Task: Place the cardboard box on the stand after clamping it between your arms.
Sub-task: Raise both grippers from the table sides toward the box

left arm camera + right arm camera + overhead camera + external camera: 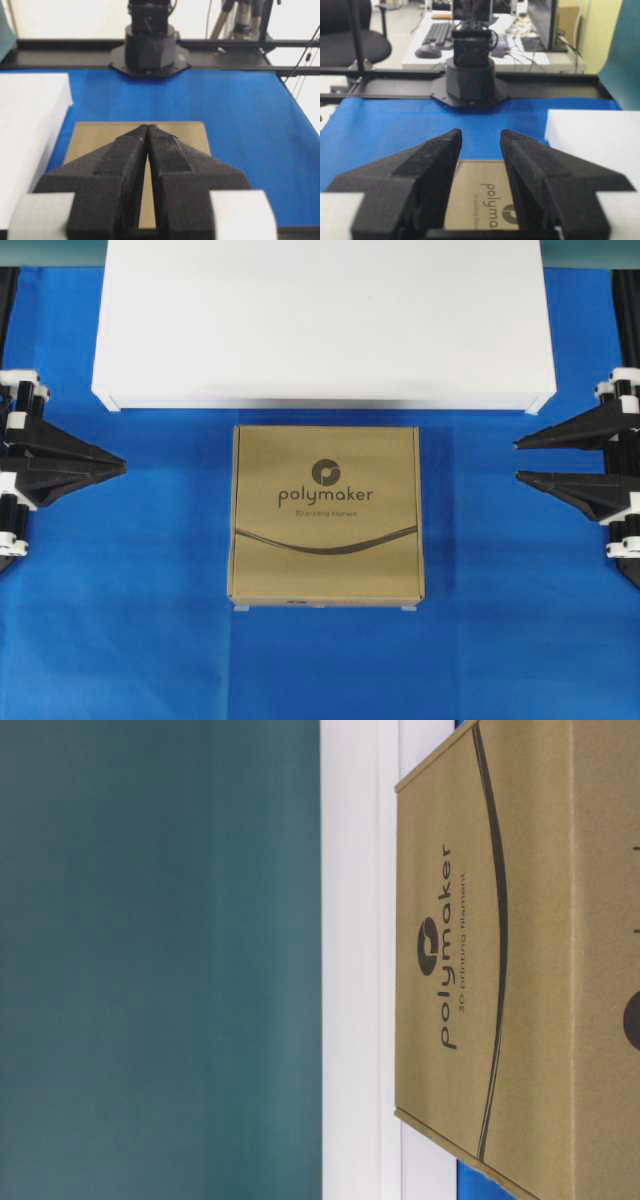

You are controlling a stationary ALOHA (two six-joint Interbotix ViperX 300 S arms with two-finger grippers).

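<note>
The cardboard box [326,514] lies flat on the desk [150,640], logo side up, midway between the two end effectors and well apart from each. It shows a dark "polymaker" wordmark, a round emblem and a curved dark line. The far edge of the box sits just beside the stand [322,325], with a narrow strip of blue showing between them; contact is not evident.

The stand is a wide, low white platform, much wider than the box, lying beyond both end effectors.

The left end effector [122,468] points inward toward the box from the left edge of the overhead view. Its black jaws are clenched tip to tip and grasp nothing; the left wrist view shows the tips meeting in line with the box edge farthest from them. The right end effector [517,460] points inward from the opposite edge. Its jaws stand parted with a clear gap and grasp nothing.

The desk surface is covered in plain bright blue sheeting, smooth and uniform. A teal backdrop [160,960] stands behind the stand. The right wrist view shows the opposite arm's base [471,75] on a black rail, and beyond it an office: a white table carrying a keyboard [437,33], a mouse and a monitor, plus a black chair [350,35].
</note>
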